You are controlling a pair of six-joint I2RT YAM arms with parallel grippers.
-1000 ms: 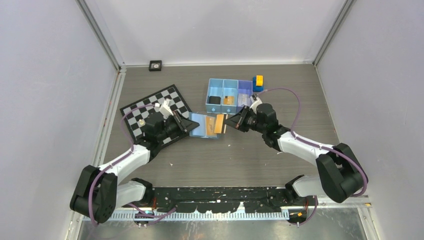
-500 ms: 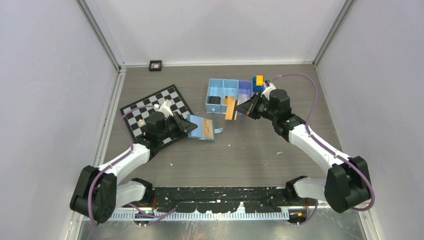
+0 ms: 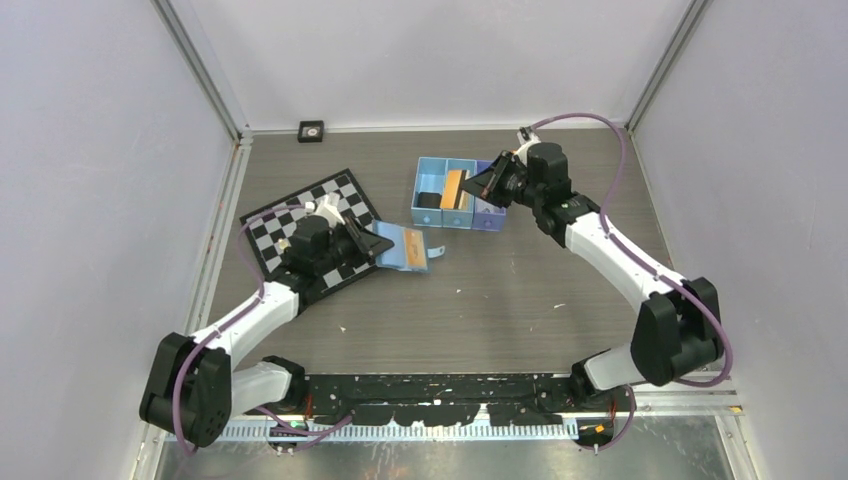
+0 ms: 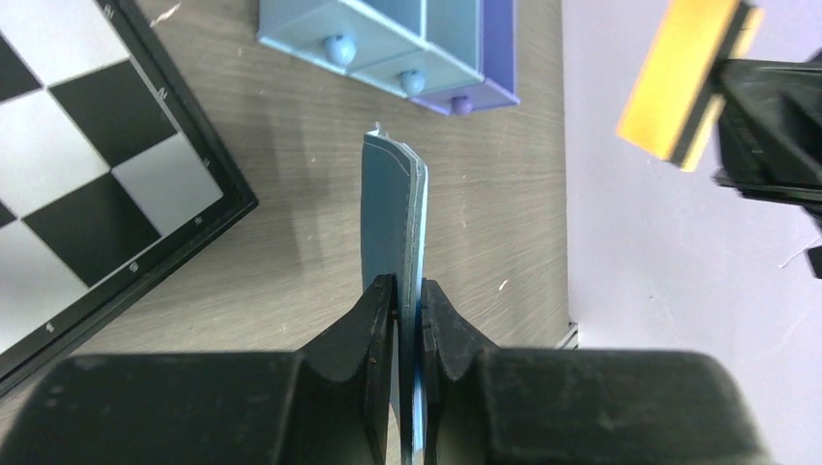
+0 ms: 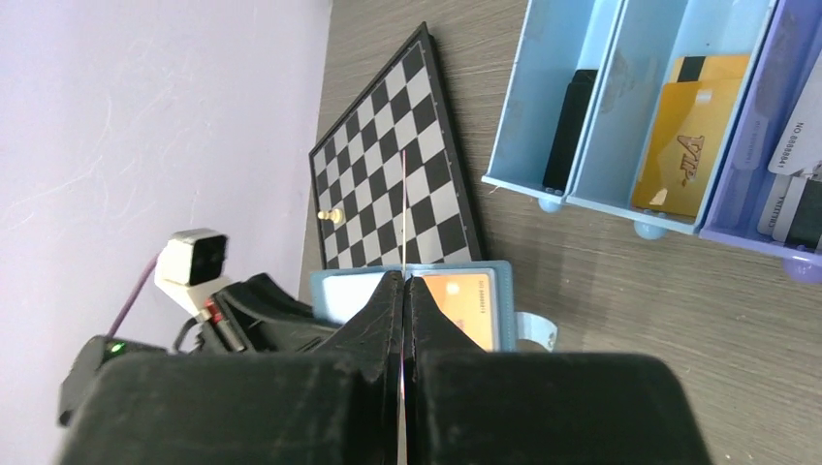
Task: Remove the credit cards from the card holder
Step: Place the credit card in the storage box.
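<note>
The blue card holder (image 3: 408, 248) is open and tilted. My left gripper (image 3: 372, 244) is shut on its left edge; in the left wrist view the holder (image 4: 395, 218) stands edge-on between the jaws of that gripper (image 4: 408, 293). In the right wrist view the holder (image 5: 330, 291) still holds an orange-tan card (image 5: 467, 302) and a pale card (image 5: 345, 296). My right gripper (image 3: 483, 184) is shut on a tan card (image 3: 454, 188), held on edge over the blue tray (image 3: 418, 192). That card shows edge-on (image 5: 402, 218) in the right wrist view, above the right gripper (image 5: 402, 283), and yellow-orange (image 4: 683, 82) in the left wrist view.
The three-compartment tray (image 5: 591, 97) holds a black item (image 5: 570, 126), gold cards (image 5: 683, 145) and pale cards (image 5: 797, 145). A chessboard (image 3: 300, 215) lies under my left arm, with a small pawn (image 5: 330, 214) on it. A small black square object (image 3: 311, 130) sits at the back wall.
My right gripper pulled the tan card out of the holder and carried it back and up to over the tray. My left gripper kept its hold on the holder, tilting it slightly.
</note>
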